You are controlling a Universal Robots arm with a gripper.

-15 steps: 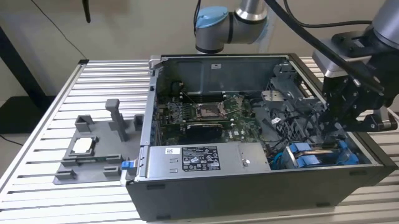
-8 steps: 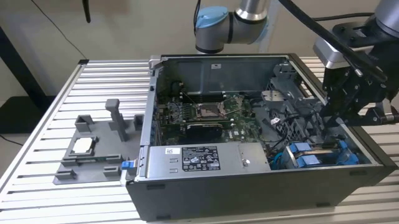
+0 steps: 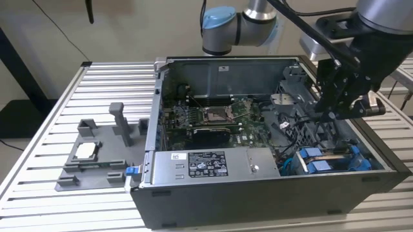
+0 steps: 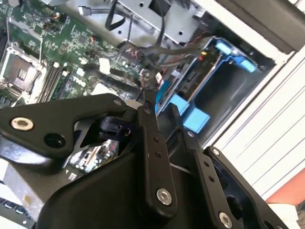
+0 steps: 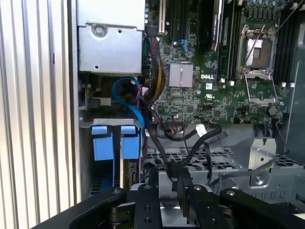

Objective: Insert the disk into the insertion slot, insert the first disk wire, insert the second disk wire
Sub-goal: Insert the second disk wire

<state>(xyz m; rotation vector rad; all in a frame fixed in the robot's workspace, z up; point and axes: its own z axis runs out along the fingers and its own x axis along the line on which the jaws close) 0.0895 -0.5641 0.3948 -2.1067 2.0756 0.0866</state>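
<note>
Step in hand, as I judge it: the wire stage. The gripper [image 3: 335,113] hangs above the open computer case [image 3: 258,203]. Its jaws are narrow and stand part open and empty above a black wire [image 5: 162,150] that runs off beyond them, towards the motherboard [image 3: 213,121].

The disk [image 5: 102,145] sits just below the jaws and a little to one side. Its blue end tabs show in the insertion slot [image 5: 109,123], so the disk looks seated, though its body is hard to make out.

Seating a wire calls for squaring the plug to the disk's connector and pushing straight in. The loose cables below the jaws could snag.

The case stands on a slatted aluminium counter [image 3: 116,87]. Well away from the jaws, past the case, a grey fixture tray [image 3: 96,164] lies on the slats. Behind the counter is a plain pale wall.
</note>
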